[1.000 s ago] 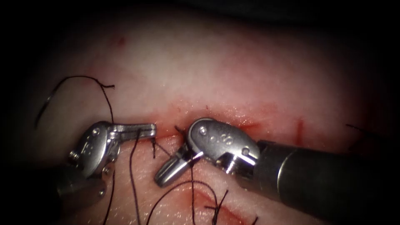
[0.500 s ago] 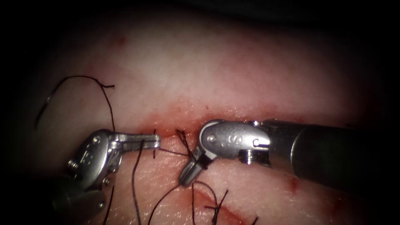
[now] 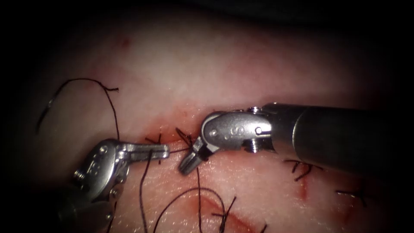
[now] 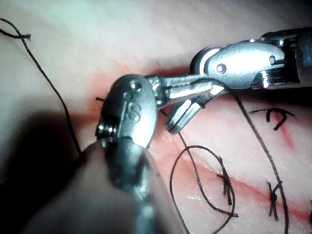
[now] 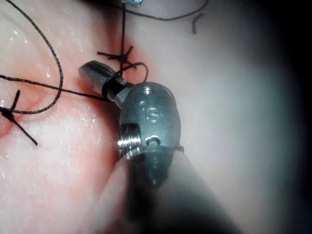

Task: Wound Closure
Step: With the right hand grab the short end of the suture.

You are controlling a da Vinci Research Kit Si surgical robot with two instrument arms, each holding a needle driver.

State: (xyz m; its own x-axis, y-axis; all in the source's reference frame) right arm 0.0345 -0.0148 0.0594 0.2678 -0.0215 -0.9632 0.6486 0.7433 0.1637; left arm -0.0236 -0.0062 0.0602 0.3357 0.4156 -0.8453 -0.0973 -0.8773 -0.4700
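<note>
- My left tool (image 3: 161, 151) has its jaws closed on the thread (image 3: 177, 151); the jaws lie flat and point to the right, along the cut (image 3: 172, 131).
- My right tool (image 3: 189, 162) has its jaws closed too, with thread wrapped around them, and they point down and to the left.
- The two tips are very near, with a short tight piece of thread between them, running left to right just below the cut.
- I cannot find the needle, so I cannot say where it is.
- Loose thread makes a loop on the tissue (image 3: 241, 69) below both tools.
- Compared with one second ago, my right tool has risen and turned flatter, and its tip is closer to the left tip; older stitches (image 3: 302, 168) now show below its shaft.
</note>
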